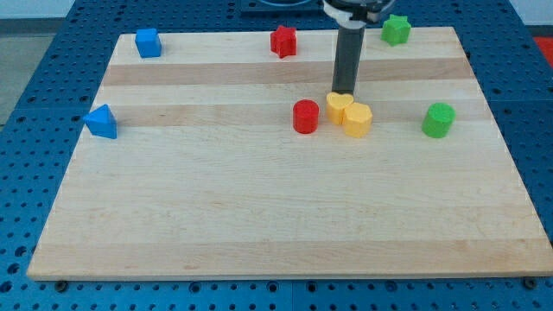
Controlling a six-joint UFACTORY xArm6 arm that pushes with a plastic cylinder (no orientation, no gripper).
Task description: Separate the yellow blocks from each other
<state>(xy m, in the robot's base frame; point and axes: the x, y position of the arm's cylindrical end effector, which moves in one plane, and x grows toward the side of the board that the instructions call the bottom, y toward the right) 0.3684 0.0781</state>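
Two yellow blocks touch each other right of the board's centre: a yellow heart-shaped block (339, 107) on the left and a yellow hexagonal block (358, 119) on the right, slightly lower. My tip (343, 92) stands at the top edge of the yellow heart block, touching or almost touching it. The dark rod rises from there to the view's top. A red cylinder (305, 117) stands just left of the yellow pair, a small gap apart.
A green cylinder (438, 120) stands at the right. A green star block (396, 29) and a red star block (283, 41) stand near the top edge. A blue block (148, 42) is at top left, a blue triangular block (101, 122) at the left edge.
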